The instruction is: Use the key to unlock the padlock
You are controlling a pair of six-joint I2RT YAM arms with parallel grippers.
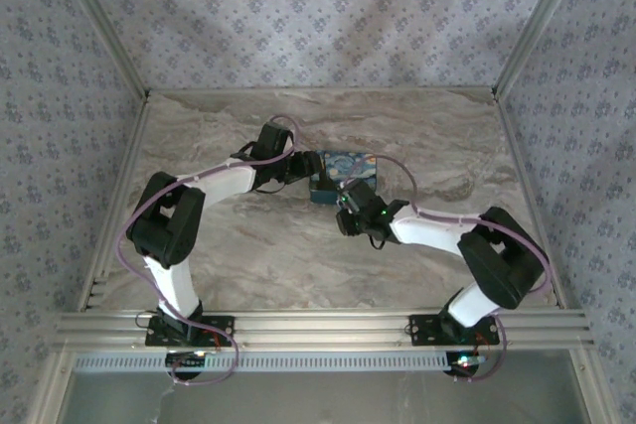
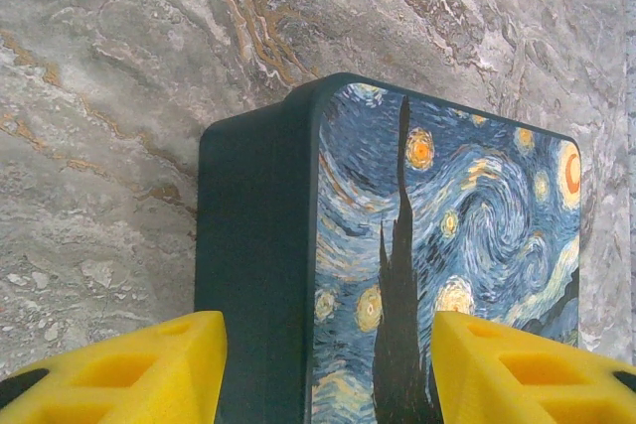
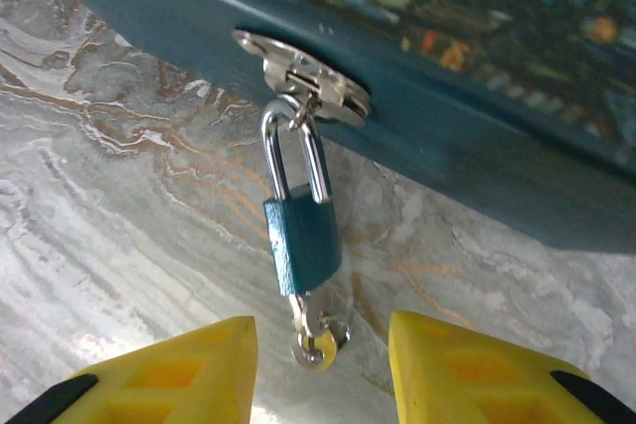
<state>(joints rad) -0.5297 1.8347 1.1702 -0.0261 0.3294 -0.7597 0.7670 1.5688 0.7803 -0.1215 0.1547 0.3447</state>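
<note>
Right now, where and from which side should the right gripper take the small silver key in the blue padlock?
Grip the small silver key by its exposed head, just beyond the body of the blue padlock. Approach along the padlock's length from its keyway end: it hangs from the silver hasp with the key pointing at the open right gripper.

Padlock (image 3: 301, 245): small, teal-blue body, silver shackle, locked. Shackle is closed through the silver hasp (image 3: 298, 74) on the near side of the box (image 3: 447, 136), mid-table. It hangs tilted, just above the marble. Key (image 3: 299, 311) is in the bottom keyhole, with its ring (image 3: 323, 341) dangling below.
</note>
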